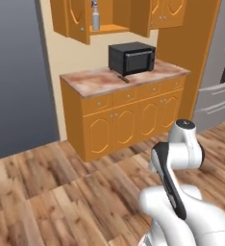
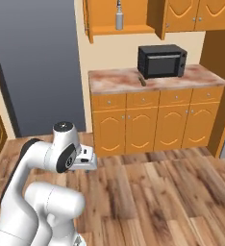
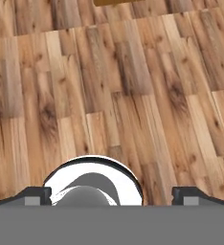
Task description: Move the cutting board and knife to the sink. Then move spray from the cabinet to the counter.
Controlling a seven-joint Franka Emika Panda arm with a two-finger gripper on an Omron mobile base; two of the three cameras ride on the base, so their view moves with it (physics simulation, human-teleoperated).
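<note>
The spray is standing upright near the front edge of the open cabinet shelf, above the counter, where the knife is lying just in front of the microwave near the counter's front edge. The gripper is pointing down at bare wooden floor, its fingertips sitting wide apart with nothing between them, well back from the base cabinets.

Wood-plank floor, cream wall — a grey panel left, steel fridge right, black microwave.
</note>
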